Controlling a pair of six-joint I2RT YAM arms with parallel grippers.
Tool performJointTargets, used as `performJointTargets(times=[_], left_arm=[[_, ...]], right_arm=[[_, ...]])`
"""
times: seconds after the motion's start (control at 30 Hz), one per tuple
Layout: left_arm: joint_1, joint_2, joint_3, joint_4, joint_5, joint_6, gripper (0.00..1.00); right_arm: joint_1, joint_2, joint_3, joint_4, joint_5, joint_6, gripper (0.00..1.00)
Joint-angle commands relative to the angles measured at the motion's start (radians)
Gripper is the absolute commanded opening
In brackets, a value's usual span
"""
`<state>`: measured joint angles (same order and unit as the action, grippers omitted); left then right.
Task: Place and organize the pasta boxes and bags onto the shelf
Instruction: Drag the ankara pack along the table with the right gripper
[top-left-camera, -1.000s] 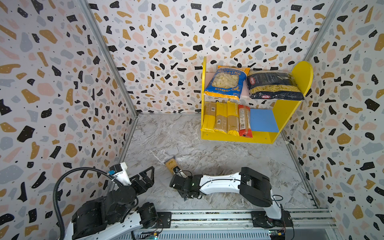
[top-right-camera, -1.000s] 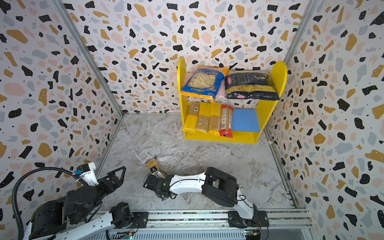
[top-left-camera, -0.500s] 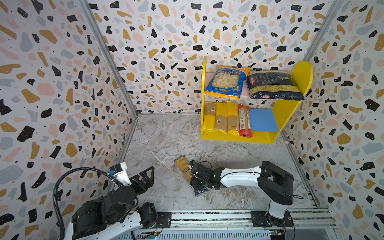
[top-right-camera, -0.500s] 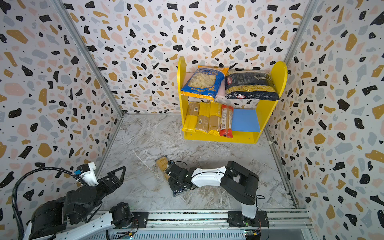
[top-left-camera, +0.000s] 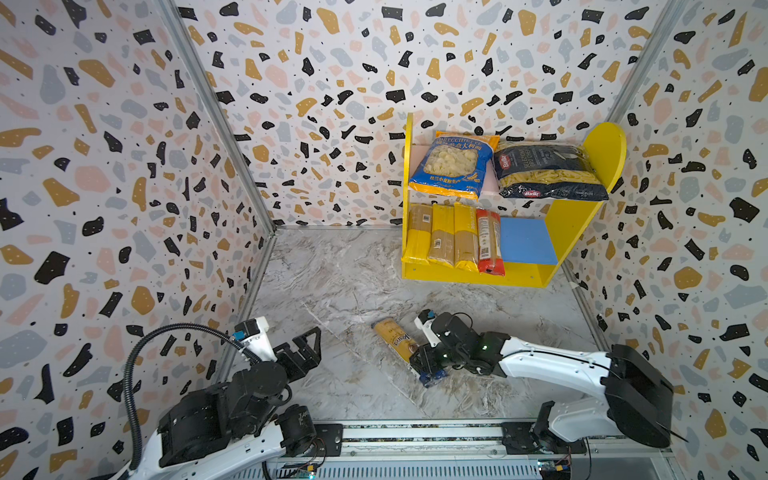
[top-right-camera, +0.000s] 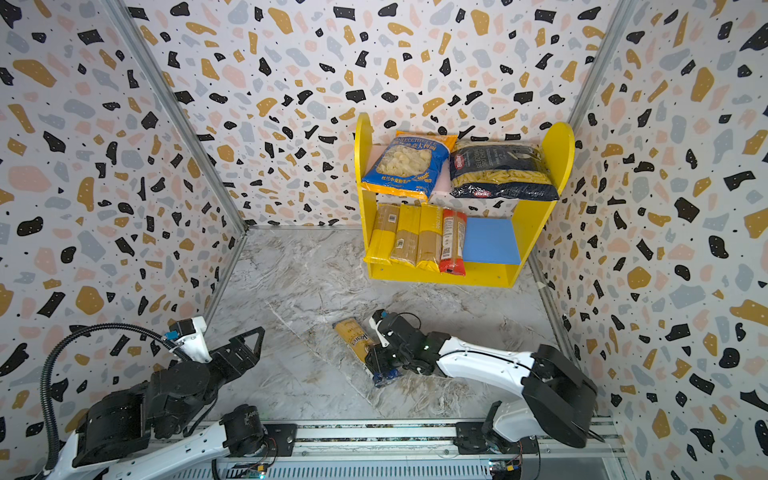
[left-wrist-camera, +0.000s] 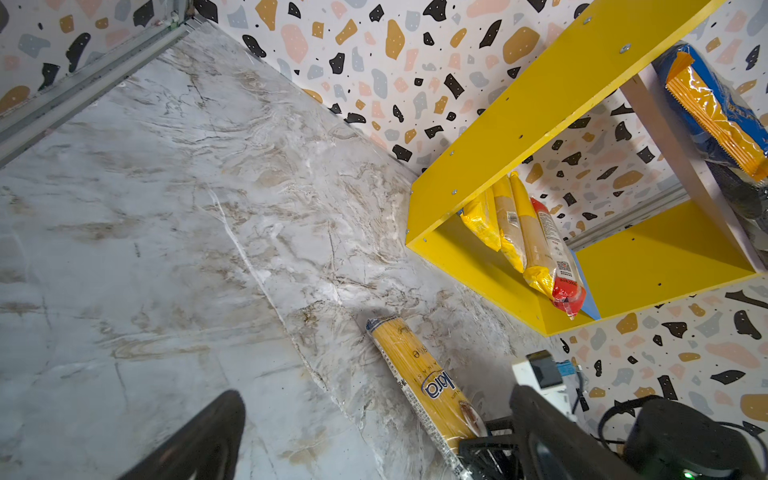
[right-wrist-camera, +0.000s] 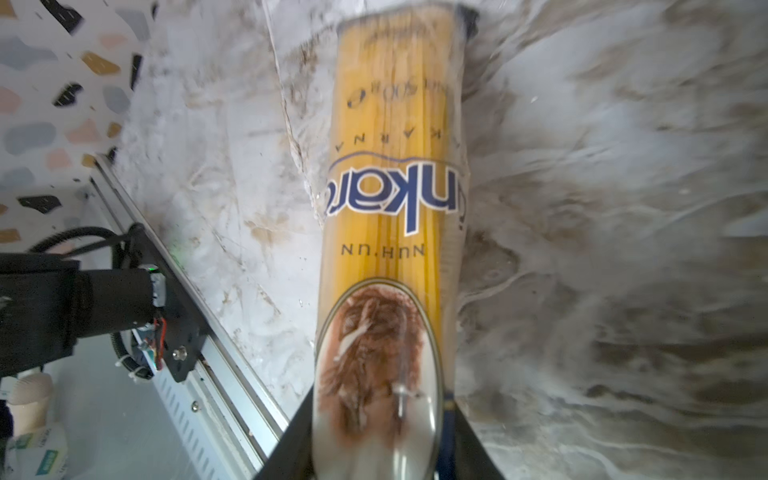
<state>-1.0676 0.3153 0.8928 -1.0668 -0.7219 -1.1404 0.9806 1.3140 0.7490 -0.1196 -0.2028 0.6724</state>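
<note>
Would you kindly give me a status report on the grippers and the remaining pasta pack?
Left gripper open, empty. Right gripper clamped on spaghetti pack, blue end. Shelf: lower board bare beside red pack; path unobstructed.

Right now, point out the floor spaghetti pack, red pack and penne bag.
spaghetti pack (top-left-camera: 391, 337): in a top view, yellow part.
red pack (top-left-camera: 489, 241): in a top view, its label.
penne bag (top-left-camera: 544, 176): in a top view, clear window.

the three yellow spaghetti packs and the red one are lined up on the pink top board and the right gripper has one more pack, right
Not quite: the three yellow spaghetti packs and the red pack lie on the blue lower board, not the pink top board; both top views show it. The right gripper does hold the blue-ended pack.
</note>
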Motion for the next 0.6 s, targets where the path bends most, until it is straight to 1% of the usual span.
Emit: performJointTargets(times=[0.0,0.1,0.2,0.27,0.37,0.43,0.47,0.57], left_arm=[[0.003,0.029,-0.017,0.083,0.014,0.029,1.00],[0.003,0.059,-0.022,0.120,0.027,0.042,1.00],[0.003,0.092,-0.025,0.155,0.038,0.055,1.00],[0.003,0.112,-0.025,0.174,0.043,0.063,1.00],[0.003,0.131,-0.031,0.193,0.050,0.067,1.00],[0.003,0.134,-0.037,0.201,0.059,0.067,1.00],[0.003,0.133,-0.040,0.201,0.061,0.066,1.00],[0.003,0.121,-0.054,0.194,0.059,0.061,1.00]], right_arm=[[-0.055,-0.158,0.010,0.056,-0.044,-0.007,0.16],[-0.127,-0.255,-0.021,0.042,-0.100,-0.008,0.16],[-0.190,-0.314,-0.052,0.030,-0.144,-0.005,0.16],[-0.209,-0.324,-0.071,0.023,-0.149,-0.003,0.16],[-0.212,-0.301,-0.110,0.030,-0.140,-0.003,0.15],[-0.200,-0.265,-0.124,0.007,-0.106,-0.015,0.15],[-0.176,-0.243,-0.119,-0.025,-0.063,-0.029,0.17],[-0.060,-0.160,-0.064,-0.142,0.130,-0.044,0.31]])
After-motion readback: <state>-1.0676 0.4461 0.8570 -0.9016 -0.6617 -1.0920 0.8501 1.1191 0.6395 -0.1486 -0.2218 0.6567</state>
